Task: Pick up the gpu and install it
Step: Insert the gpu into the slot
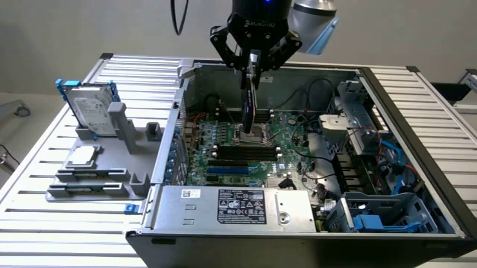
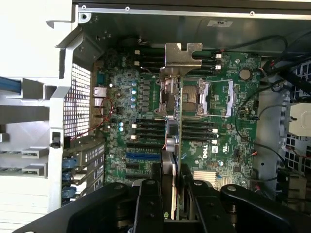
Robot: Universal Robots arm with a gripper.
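Exterior view: the one gripper (image 1: 253, 68) on the single arm hangs over the far side of the open computer case (image 1: 417, 111), its two fingers pinched on the one gpu (image 1: 248, 106). The card hangs edge-on and upright, reaching down from the fingertips into the case above the motherboard (image 1: 223, 134), about midway between the case's two side walls. Whether its lower end touches the board cannot be told. On the board, nearer the case's front wall, lies one blue slot (image 1: 227, 167). One metal power supply box (image 1: 231, 206) bearing a label fills the case's front corner on the exterior view's left. Outside the case, on the slatted tabletop (image 1: 44, 223) toward its edge on the exterior view's left, sits one grey fixture (image 1: 97, 190). It carries one silver hard drive (image 1: 93, 111) in a blue frame, standing upright at its far end, and one small square processor chip (image 1: 82, 157) lying flat nearer its middle. In the wrist view, the two black fingers (image 2: 148, 204) clamp the card from either face. The card's green board edge runs away from them, and its one silver end bracket (image 2: 182, 58) is at the end farthest from the gripper.
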